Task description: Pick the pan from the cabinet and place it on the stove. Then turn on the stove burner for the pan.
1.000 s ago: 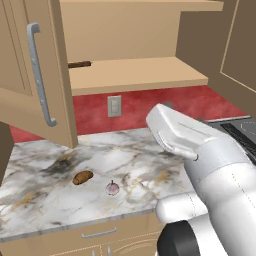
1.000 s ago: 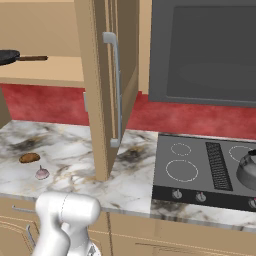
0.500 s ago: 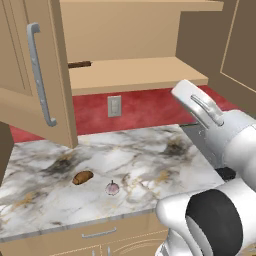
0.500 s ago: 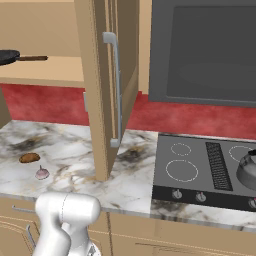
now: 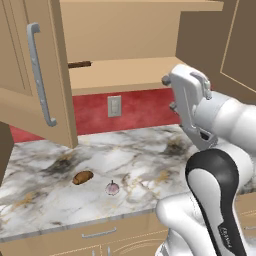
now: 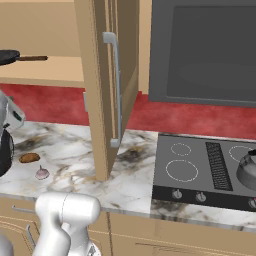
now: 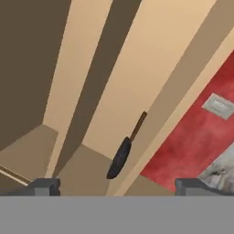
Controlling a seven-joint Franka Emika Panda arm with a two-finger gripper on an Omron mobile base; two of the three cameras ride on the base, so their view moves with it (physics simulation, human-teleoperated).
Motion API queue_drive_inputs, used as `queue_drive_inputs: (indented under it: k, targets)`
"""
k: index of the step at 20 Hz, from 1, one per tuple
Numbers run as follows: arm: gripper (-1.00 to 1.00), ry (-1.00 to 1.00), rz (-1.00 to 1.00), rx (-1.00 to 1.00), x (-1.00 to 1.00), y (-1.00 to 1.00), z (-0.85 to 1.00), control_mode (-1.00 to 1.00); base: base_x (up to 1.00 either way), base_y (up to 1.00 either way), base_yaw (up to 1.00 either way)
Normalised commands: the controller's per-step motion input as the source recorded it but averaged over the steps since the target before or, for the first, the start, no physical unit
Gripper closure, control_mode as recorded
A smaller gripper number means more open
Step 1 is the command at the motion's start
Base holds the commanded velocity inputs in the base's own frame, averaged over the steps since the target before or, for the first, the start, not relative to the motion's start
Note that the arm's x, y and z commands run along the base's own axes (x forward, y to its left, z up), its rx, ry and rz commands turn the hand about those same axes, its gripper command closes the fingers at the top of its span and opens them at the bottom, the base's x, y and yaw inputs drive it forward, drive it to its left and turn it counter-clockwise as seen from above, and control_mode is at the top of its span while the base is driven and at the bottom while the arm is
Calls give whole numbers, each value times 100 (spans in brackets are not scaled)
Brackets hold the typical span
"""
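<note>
The pan (image 6: 7, 56) lies on the shelf of the open cabinet (image 6: 60, 70), its brown handle pointing right. In the hand view the pan (image 7: 119, 158) sits ahead, tilted by the camera's roll, some way off from my gripper (image 7: 118, 186), which is open with nothing between its fingertips (image 7: 45, 186). From the left base view just the pan's handle tip (image 5: 80, 64) pokes out past the cabinet door (image 5: 42, 75). My white hand (image 5: 189, 95) is raised in front of the shelf, to its right. The stove (image 6: 195, 185) lies right of the cabinet, with a burner (image 6: 181, 170) outlined at its front left.
A brown lump (image 5: 82, 177) and a small pinkish bulb (image 5: 112, 188) lie on the marble counter (image 5: 140, 160). An open cabinet door (image 6: 107, 85) hangs over the counter between shelf and stove. A grey kettle (image 6: 247, 170) stands on the stove's right side. Knobs (image 6: 176, 194) line its front.
My arm has swung upward and turned, so the hand now stands upright facing the cabinet shelf. The pan and the counter items have not moved, and the jaws stay open.
</note>
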Motion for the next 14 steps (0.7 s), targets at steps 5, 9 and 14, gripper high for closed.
queue_drive_inputs:
  k: [5, 9, 14]
  targets:
    - [-100, 9, 31, 18, 41, 41, -15, -100, 0, 0, 0]
    - [-100, 7, 28, 8, 9, 56, -3, -100, 0, 0, 0]
    - [-100, 7, 26, 1, 0, 68, 0, -100, 0, 0, 0]
